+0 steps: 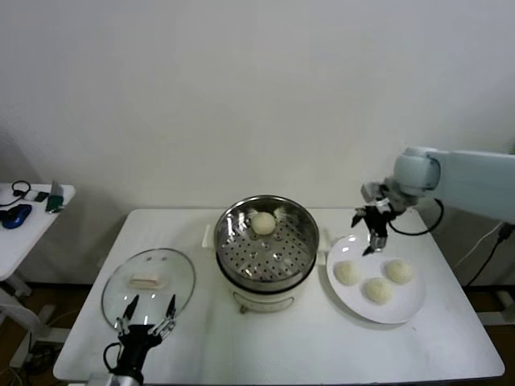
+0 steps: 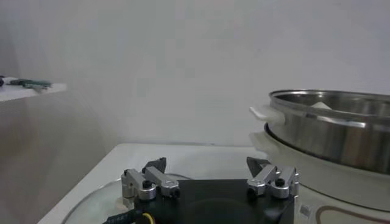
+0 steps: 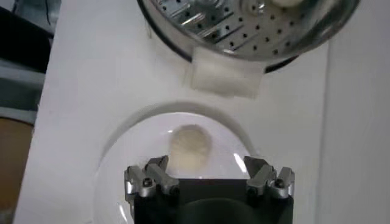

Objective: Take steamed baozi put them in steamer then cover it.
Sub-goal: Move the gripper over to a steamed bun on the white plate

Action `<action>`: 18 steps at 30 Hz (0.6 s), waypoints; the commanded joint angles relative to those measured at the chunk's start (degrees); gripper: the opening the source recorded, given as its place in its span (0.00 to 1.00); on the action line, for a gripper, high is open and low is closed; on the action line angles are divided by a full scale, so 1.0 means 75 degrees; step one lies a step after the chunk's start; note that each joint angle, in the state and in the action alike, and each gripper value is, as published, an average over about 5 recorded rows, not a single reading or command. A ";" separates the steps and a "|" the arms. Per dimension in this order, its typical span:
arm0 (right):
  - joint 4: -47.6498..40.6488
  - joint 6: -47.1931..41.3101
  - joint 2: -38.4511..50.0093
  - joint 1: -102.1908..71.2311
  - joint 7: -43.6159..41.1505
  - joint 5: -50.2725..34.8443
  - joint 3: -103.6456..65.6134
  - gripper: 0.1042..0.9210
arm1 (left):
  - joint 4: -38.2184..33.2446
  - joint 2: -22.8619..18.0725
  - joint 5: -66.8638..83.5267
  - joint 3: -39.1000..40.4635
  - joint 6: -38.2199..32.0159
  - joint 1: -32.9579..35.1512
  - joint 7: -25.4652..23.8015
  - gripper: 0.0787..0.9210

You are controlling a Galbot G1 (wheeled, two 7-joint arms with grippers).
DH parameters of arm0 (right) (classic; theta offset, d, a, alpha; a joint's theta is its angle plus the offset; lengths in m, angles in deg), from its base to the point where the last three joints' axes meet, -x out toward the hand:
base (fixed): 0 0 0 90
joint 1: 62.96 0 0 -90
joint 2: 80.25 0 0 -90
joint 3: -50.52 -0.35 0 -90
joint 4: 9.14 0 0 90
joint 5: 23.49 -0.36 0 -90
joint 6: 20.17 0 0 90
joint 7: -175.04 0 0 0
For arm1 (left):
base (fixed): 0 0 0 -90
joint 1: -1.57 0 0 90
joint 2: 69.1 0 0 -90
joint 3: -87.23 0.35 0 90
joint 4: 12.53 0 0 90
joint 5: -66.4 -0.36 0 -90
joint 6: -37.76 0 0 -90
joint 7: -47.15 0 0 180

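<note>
**1 bun in the steamer, 3 on the plate**

4 buns in all: 1 bun (image 1: 263,223) lies on the holed tray at the far side of the steamer (image 1: 267,251); 3 buns (image 1: 375,289) sit on the 1 white plate (image 1: 406,310) just beside it. The right hand (image 1: 375,240), fingers apart and empty, hangs over the plate's far edge. The left hand (image 1: 146,318), also spread, hovers by the 1 glass lid (image 1: 149,281) flat on the counter (image 1: 306,346), perhaps above its rim.
</note>
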 commanded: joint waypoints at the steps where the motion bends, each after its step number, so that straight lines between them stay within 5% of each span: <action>1: -0.0173 -0.1060 0.0147 -0.1599 0.0413 0.0461 -0.0764 0.88 | 0.0035 -0.0017 -0.0019 0.0001 -0.0019 -0.0021 -0.0003 0.88; 18: -0.1465 -0.0806 -0.0276 -0.3430 0.0598 0.1540 -0.2516 0.88 | 0.0078 -0.0064 -0.0033 0.0066 -0.0025 -0.0012 0.0001 0.88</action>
